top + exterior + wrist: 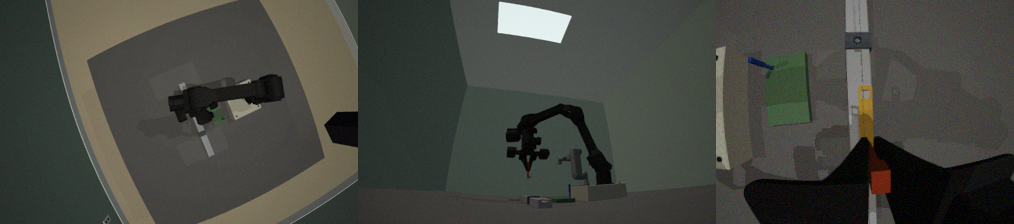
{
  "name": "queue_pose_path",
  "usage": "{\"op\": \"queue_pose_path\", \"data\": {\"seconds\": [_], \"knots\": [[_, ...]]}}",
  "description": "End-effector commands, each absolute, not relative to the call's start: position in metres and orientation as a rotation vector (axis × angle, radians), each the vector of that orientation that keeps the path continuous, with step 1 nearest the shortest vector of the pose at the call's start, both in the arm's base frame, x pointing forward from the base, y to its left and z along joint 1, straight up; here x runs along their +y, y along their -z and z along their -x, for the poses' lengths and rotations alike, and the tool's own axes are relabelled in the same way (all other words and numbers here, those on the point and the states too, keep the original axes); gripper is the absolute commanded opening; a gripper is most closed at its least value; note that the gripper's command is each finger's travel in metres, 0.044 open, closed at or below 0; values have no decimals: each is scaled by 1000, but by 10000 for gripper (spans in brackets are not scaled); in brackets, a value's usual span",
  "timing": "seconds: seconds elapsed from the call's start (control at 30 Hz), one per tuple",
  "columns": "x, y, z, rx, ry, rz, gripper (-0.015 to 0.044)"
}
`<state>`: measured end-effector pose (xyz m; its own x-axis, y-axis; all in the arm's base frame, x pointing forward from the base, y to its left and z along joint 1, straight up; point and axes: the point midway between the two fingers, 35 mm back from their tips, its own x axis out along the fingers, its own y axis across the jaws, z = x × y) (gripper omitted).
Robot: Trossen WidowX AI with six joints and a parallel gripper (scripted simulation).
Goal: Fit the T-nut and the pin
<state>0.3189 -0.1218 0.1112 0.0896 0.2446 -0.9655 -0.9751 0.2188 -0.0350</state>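
while the black tapered jaws are pinched on the slim orange handle, the flat yellow brass t-nut hangs at its lower end, well above the desk. the coming move turns on how the nut lies over the long silver aluminum rail: in the wrist view it reaches from the jaws toward twelve o'clock, its long axis close to the rail's own, which leans only slightly toward eleven. the dark grey bracket sits across the rail beyond the nut's tip, also near twelve. the single arm must, i judge, tip the nut and lower it into the slot short of that bracket; a sideways error could leave it on a lip. the slim blue pin stands in the low green tray, toward ten o'clock from the jaws. beneath the rail spreads the dark grey desk, with dull green walls beyond.
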Motion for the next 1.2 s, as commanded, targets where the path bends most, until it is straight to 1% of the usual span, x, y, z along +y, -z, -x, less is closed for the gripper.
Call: {"op": "queue_pose_path", "data": {"seconds": [0.0,1.17], "knots": [[-124,-111,-321,1067,-1122,909,-150],[-125,-108,-318,985,-1042,964,-150]]}}
